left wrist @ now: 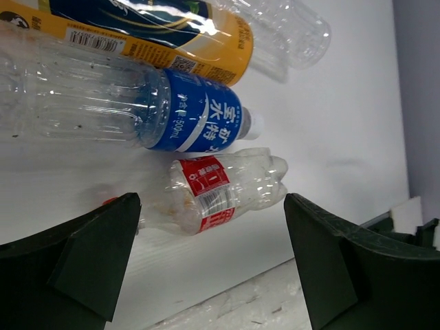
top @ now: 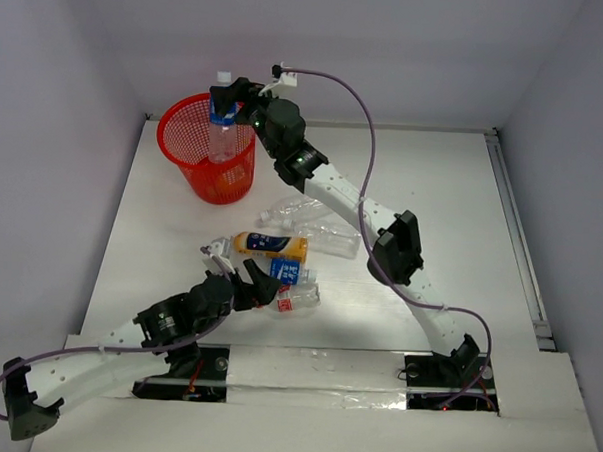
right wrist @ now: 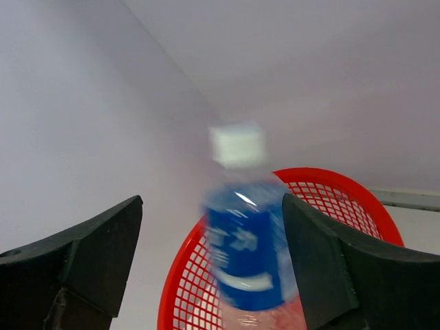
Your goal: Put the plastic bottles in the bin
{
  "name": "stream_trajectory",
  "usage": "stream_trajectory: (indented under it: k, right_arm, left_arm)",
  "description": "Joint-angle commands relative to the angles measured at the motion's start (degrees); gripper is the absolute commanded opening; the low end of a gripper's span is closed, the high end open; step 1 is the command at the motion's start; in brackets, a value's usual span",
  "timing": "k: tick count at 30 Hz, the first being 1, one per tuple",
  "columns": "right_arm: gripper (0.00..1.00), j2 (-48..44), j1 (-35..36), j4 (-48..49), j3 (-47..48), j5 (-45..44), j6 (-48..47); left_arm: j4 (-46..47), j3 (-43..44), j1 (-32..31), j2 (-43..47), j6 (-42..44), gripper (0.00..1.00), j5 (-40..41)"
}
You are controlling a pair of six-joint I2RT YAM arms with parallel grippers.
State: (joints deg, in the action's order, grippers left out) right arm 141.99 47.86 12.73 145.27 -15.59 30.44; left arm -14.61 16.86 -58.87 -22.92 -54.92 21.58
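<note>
Bin at the far left of the table, one bottle upright in its mouth, other bottles lying mid-table

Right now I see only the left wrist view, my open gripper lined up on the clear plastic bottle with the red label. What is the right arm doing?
Observer: The right gripper is open over the round red plastic mesh bin; a blurred clear plastic bottle with a blue label stands in the bin's mouth.
Operator: Where is that bin?
Observer: At the far left corner of the table, apart from your red-labelled bottle.
Operator: Is the right arm in my way?
Observer: No; its elbow hangs right of your bottle, clear of the left gripper.
</note>
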Motion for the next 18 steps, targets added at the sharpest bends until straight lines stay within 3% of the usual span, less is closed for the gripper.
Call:
stream_trajectory:
  k: [1,9,11,13,14,16,18]
  right_arm:
    - [0.88,-5.48,-0.39,3.88,-1.56,2.40,-3.10]
    - [0.87,-16.02,-0.39,2.39,-10.00,5.14,-8.02]
    - [0.69,-19.54,-0.39,2.12,-14.55,5.49,-9.07]
    - [0.31,-27.50,-0.39,4.91,-27.01,5.49,-9.95]
    - [0.05,-30.52,-0.39,5.98,-31.84,5.66,-10.04]
    - [0.00,-39.19,-0.39,7.48,-44.95,6.63,-9.70]
    - [0.04,-44.67,-0.92,8.53,-52.77,6.80,-8.56]
  left_arm:
    - [3.53,2.73,-0.28,-4.49,5.16,0.84,1.62]
    - [5.47,6.34,-0.28,-11.79,11.14,0.86,0.92]
    - [6.26,6.43,-0.28,-12.15,12.63,0.87,-0.31]
    - [7.66,6.43,-0.28,-12.76,13.60,0.88,-1.28]
    - [8.19,6.43,-0.28,-13.20,14.91,0.89,-2.67]
    - [8.90,7.21,-0.28,-15.66,16.15,0.92,-3.65]
    - [8.81,8.62,-0.81,-19.16,17.47,0.92,-3.65]
